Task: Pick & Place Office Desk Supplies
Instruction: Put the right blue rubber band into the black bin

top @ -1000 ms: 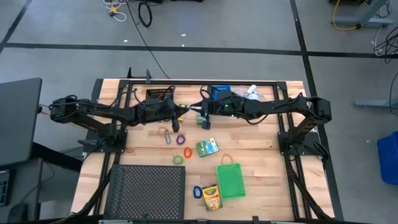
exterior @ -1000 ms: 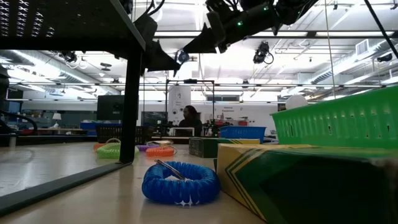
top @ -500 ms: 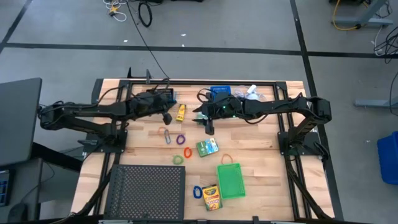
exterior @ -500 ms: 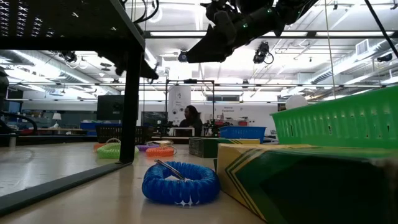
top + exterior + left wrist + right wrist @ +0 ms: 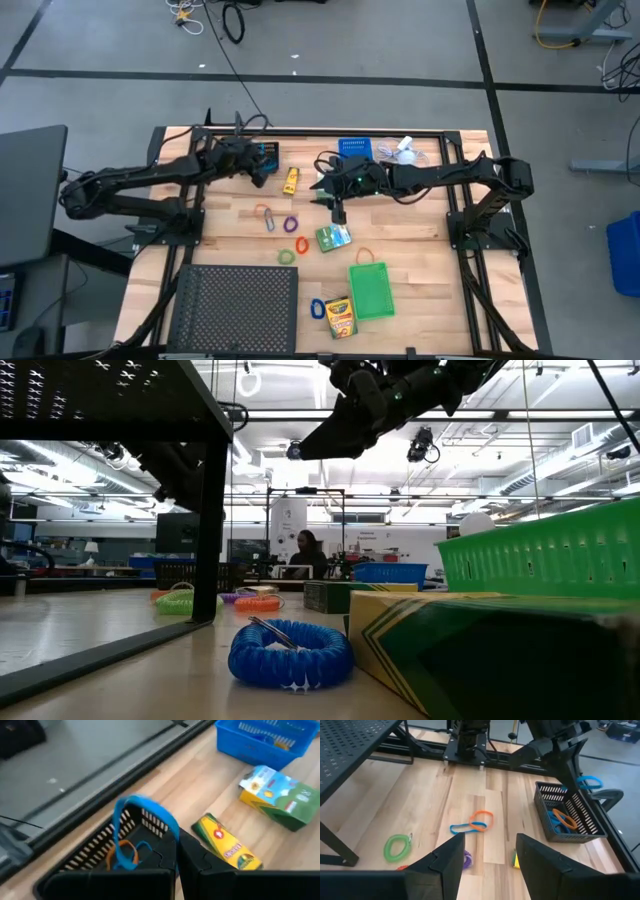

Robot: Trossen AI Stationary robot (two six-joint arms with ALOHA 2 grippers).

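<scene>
**A:** What's biggest on the surface?

**B:** The flat black mesh tray in the near left corner. Next is the green bin, near the front edge and right of the middle, with the crayon box just beside it on its left and a blue coil loop touching that box's left side.

**A:** And along the far edge?

**B:** A black bin left of the middle, with orange and blue loops lying inside. A blue bin sits right of it, and a white fan is further toward the far right corner. Between the two bins lies a yellow crayon box.

**A:** The middle?

**B:** A green-white box, then small loops to its left: a green one, an orange one, a purple one, and an orange and blue pair.

**A:** The hands?

**B:** The left hand hovers at the black bin's near edge. Its fingers are pressed together, pinching a blue loop that arches above the bin. The right hand hangs over the middle, just behind the green-white box, fingers partly open and holding nothing.
</scene>
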